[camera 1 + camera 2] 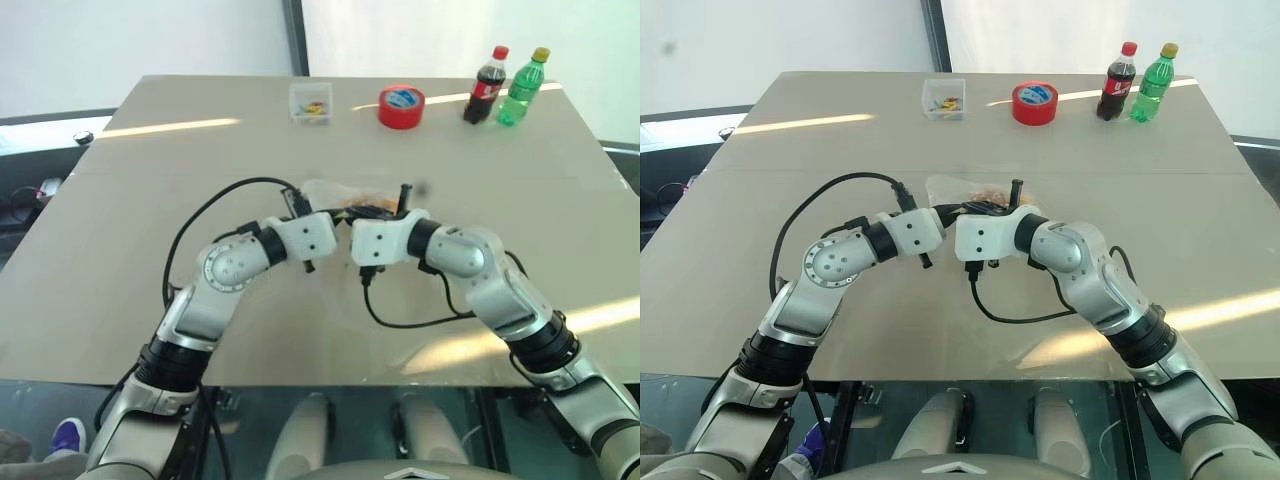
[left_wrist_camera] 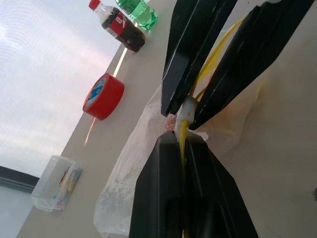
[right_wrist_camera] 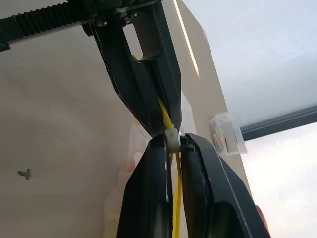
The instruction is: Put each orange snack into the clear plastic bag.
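The clear plastic bag [image 1: 322,190] lies at mid table with its yellow seal strip [image 2: 214,58] raised between my two grippers. My left gripper [image 2: 181,140] is shut on that strip. My right gripper [image 3: 172,141] meets it tip to tip, shut on the strip at a small white slider [image 3: 171,139]. In the left eye view the two grippers meet over the bag's near edge. An orange snack [image 1: 989,190] shows through the plastic just behind the fingers, which partly hide it.
At the table's far side stand a small clear box [image 1: 311,102], a red tape roll [image 1: 401,106], a cola bottle [image 1: 487,85] and a green bottle [image 1: 524,88]. Black cables loop off both wrists onto the tan table [image 1: 120,260].
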